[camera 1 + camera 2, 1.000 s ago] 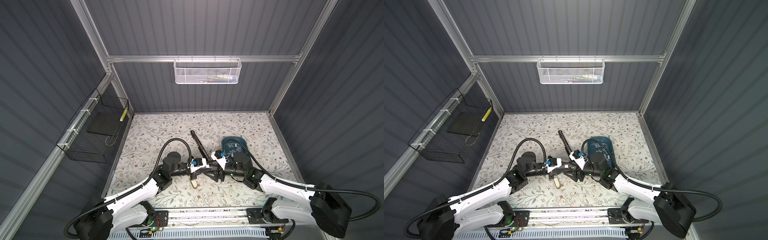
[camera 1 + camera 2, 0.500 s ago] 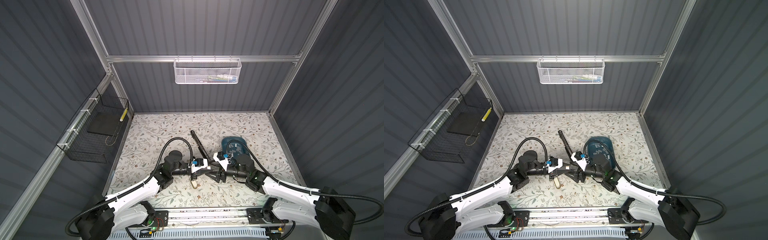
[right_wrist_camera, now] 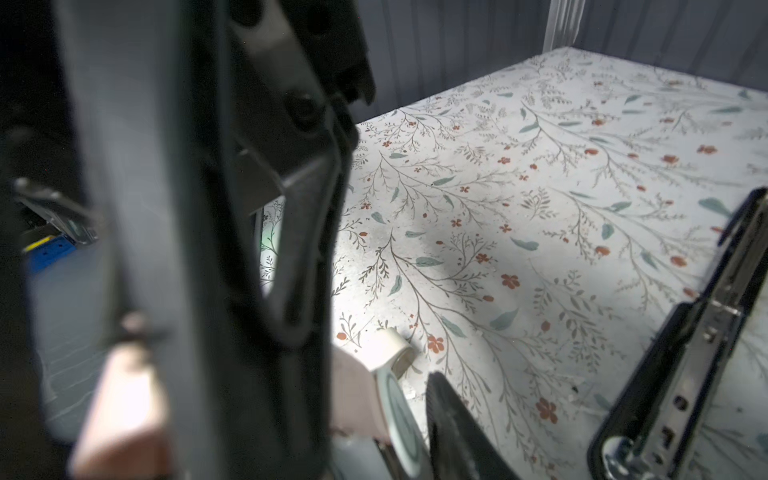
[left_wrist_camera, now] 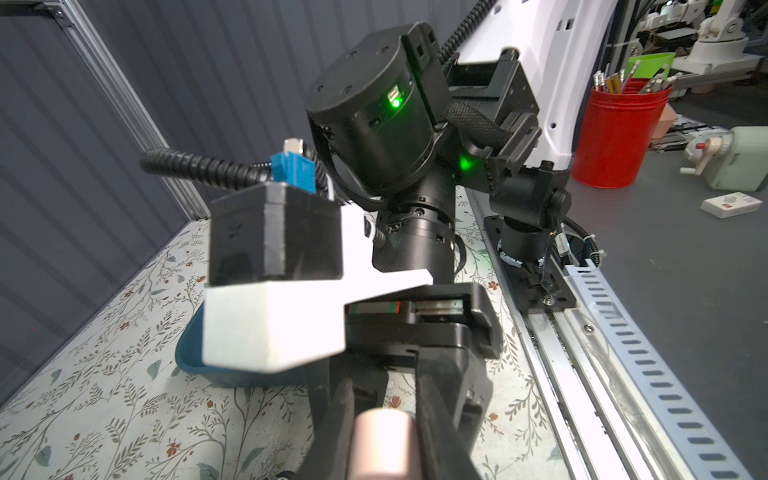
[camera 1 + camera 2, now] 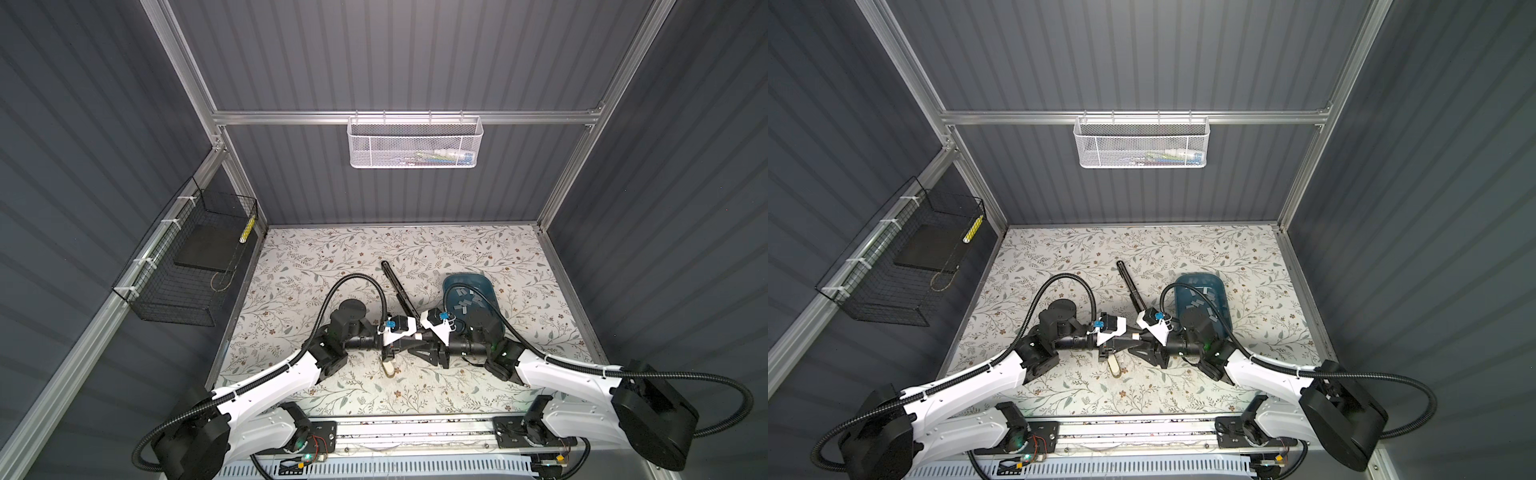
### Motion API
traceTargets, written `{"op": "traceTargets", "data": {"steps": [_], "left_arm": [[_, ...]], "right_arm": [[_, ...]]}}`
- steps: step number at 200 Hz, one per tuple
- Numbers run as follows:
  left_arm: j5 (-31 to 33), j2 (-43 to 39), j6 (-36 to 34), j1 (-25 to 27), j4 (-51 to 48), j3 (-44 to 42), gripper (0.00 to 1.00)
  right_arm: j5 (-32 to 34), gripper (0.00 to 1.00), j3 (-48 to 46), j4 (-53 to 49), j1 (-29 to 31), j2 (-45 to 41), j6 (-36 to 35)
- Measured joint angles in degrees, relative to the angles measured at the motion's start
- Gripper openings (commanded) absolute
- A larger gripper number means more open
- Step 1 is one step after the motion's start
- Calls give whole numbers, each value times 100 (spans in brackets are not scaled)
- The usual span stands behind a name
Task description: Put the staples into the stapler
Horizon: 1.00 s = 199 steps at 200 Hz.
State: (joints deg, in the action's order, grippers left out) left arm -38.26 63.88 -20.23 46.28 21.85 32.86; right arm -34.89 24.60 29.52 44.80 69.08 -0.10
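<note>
Staples (image 5: 465,300) partly behind right arm (image 5: 478,330); left claw (image 5: 395,349) clamped on stapler (image 5: 397,286), state of right claw (image 5: 417,351) unclear.

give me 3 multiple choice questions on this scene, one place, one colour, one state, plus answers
1. Where do the staples lie? A) on a shelf B) in the blue tray C) loose on the table
2. What colour is the mesh basket on the back rail? A) white B) red C) green
3. How is the left gripper? A) wide open over the tray B) parked by the back wall C) shut on the stapler

Key: 1 B, grey strips lie inside the tray. 2 A, its wire is white. 3 C, it clamps the pink body.
</note>
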Motion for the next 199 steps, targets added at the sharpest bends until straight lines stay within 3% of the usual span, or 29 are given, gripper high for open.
{"op": "traceTargets", "data": {"steps": [31, 65, 79, 103, 162, 199], "left_arm": [[177, -107, 109, 0, 72, -39, 38], [1001, -463, 284, 0, 612, -413, 74], [1628, -590, 422, 0, 809, -590, 99], [2813, -704, 745, 0, 1047, -791, 100], [6393, -1309, 1491, 0, 1521, -1456, 100], [7838, -1729, 1853, 0, 1888, -1838, 100]], "right_arm": [[-79, 23, 7, 109, 26, 0, -103], [57, 19, 70, 129, -24, 122, 120], [157, 19, 105, 90, -26, 203, 168], [407, 15, 291, -122, -24, 361, 247], [1080, 12, 1176, -960, -24, 1126, 321], [1340, 12, 1937, -1707, -24, 1871, 417]]}}
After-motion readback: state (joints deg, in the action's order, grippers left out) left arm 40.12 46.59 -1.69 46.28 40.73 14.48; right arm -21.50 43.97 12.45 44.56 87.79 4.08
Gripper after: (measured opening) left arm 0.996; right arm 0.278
